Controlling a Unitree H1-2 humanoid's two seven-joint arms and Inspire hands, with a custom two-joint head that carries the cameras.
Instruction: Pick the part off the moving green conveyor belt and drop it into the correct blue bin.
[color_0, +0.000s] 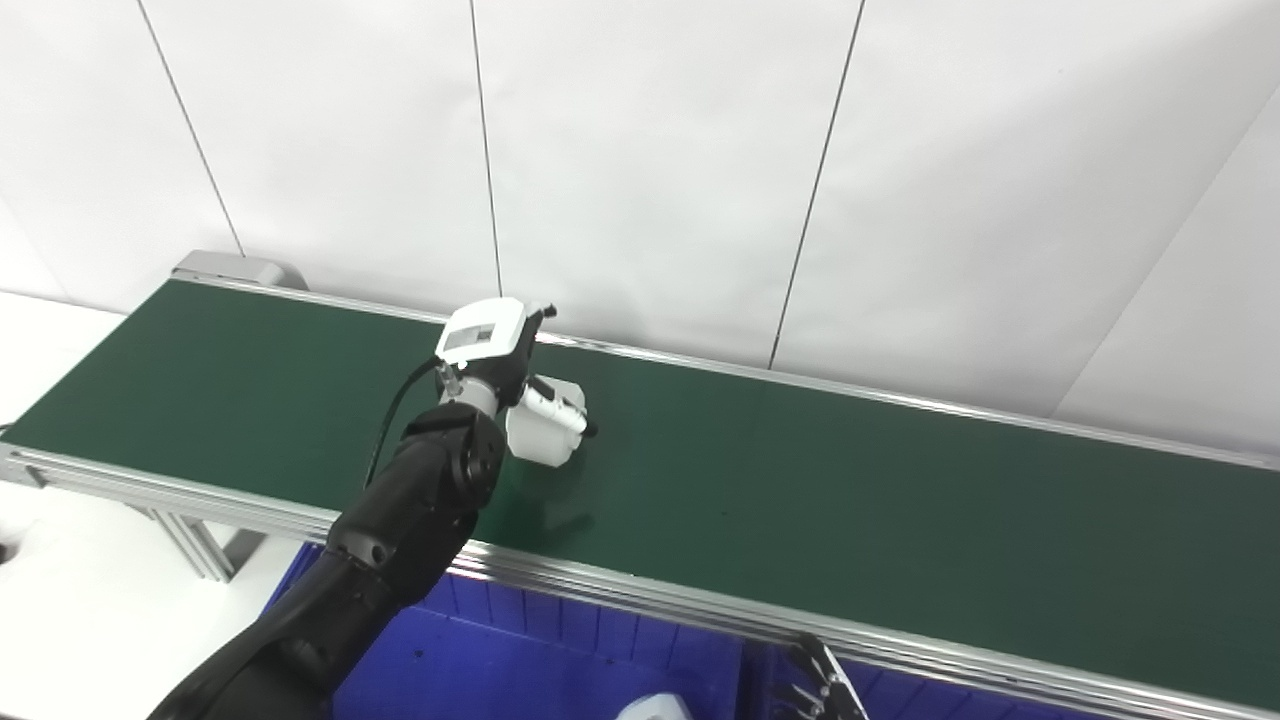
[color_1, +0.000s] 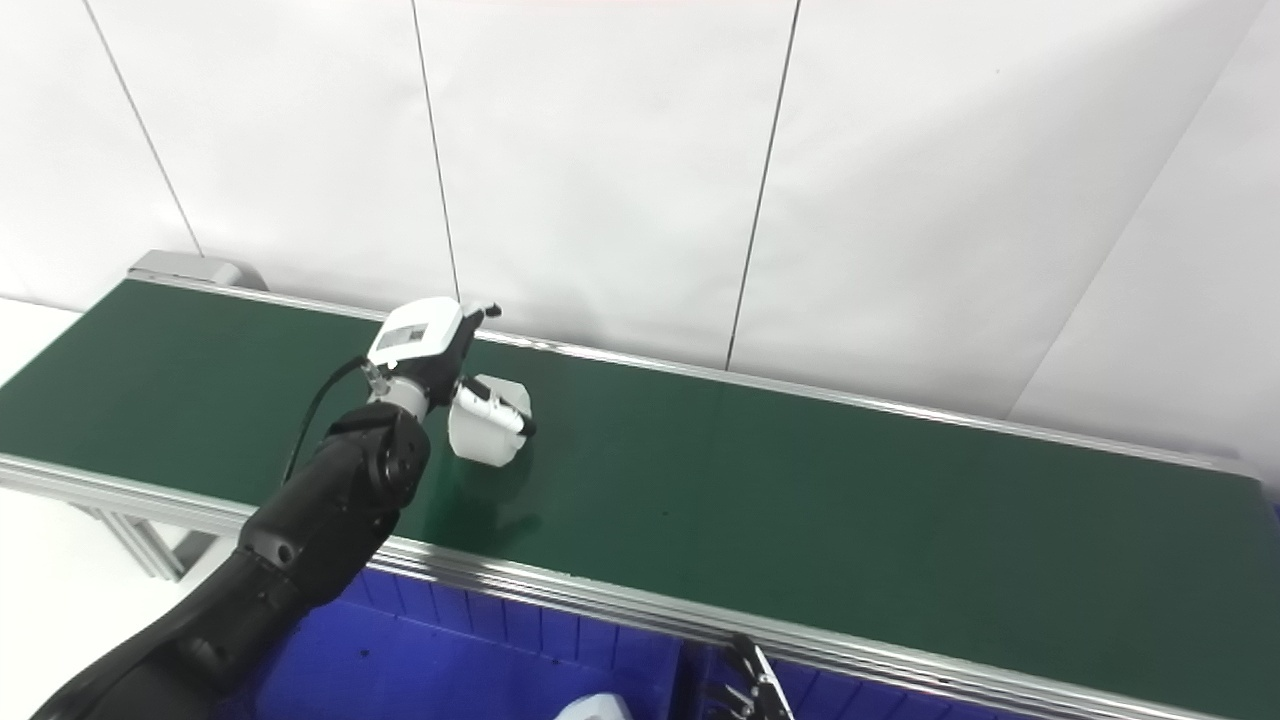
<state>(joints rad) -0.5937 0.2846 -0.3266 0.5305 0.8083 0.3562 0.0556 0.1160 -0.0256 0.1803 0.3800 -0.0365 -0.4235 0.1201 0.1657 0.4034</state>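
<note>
Our left hand (color_0: 495, 350) grasps the white part (color_0: 545, 425) above the green conveyor belt (color_0: 850, 480), near its far edge; our right hand is open and empty.

Dark green conveyor belt (color_0: 800, 480) with silver rails; white part (color_0: 545, 425); black left arm (color_0: 400, 530) ending in a white-backed left hand (color_0: 495, 350); deep blue bin (color_0: 520, 660) at lower centre; white wall panels (color_0: 650, 150) with thin dark seams.
</note>
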